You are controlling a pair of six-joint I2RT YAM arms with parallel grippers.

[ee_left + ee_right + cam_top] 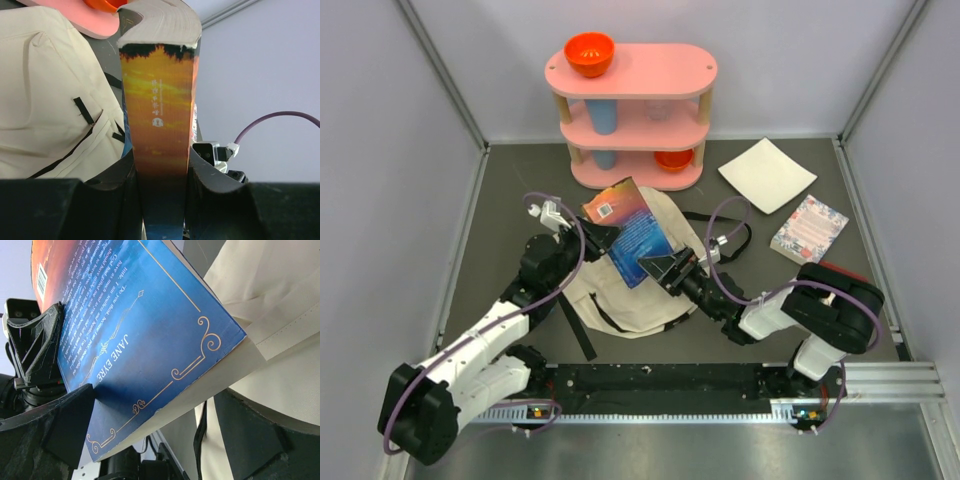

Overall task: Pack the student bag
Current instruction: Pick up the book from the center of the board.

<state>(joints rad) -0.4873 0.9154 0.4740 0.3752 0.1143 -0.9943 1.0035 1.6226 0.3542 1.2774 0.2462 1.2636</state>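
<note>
We've packed nothing yet, it seems: left gripper (601, 237) clamps a book (632, 232) over the bag (630, 305), flat on the desk (520, 180); right gripper (665, 268) gapes open round the book's corner; 2nd book (809, 228) lies out at right.

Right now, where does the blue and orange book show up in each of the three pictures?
Top external: the book sits mid-picture, slanted over the student bag.
Left wrist: its orange spine stands upright in the centre, clamped in the left gripper.
Right wrist: its blue back cover fills the upper left and centre.
Shared landmark: the cream student bag, below the book from above, at left for the left wrist, at right for the right wrist.
</note>
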